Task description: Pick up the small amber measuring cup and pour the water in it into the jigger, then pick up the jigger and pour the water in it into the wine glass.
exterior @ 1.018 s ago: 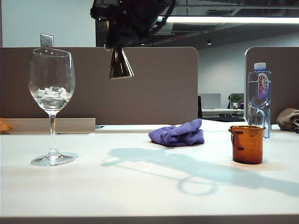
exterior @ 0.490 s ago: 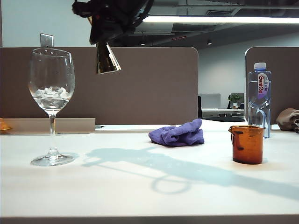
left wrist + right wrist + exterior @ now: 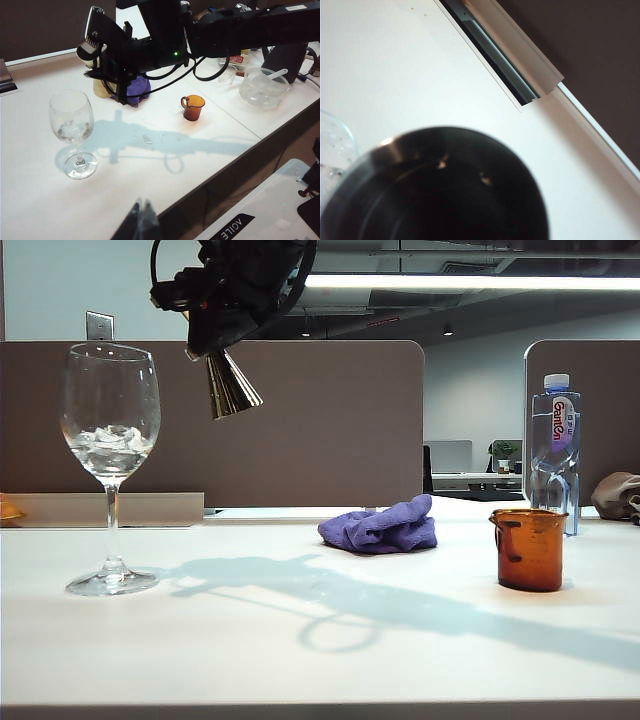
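Observation:
The wine glass (image 3: 110, 430) stands at the table's left with clear contents low in its bowl (image 3: 71, 120). My right gripper (image 3: 215, 340) hangs in the air just right of the glass's rim, shut on the gold jigger (image 3: 230, 385), which is tilted. From the left wrist view, the jigger (image 3: 102, 86) sits under the black right gripper (image 3: 107, 70). The jigger's dark cone (image 3: 440, 190) fills the right wrist view, with the glass's rim (image 3: 332, 145) beside it. The amber measuring cup (image 3: 530, 550) stands at the right (image 3: 193, 107). My left gripper (image 3: 141, 210) is shut over the table's near edge. No water is visible in the jigger.
A purple cloth (image 3: 380, 528) lies behind the middle of the table. A water bottle (image 3: 555, 450) stands behind the amber cup. A clear bowl with a spoon (image 3: 262, 85) and a small glass (image 3: 227, 75) sit on the neighbouring table. A brown partition (image 3: 330, 420) runs along the back.
My right gripper has carried the jigger left toward the wine glass and tilted it. The glass, amber cup and left gripper have not moved.

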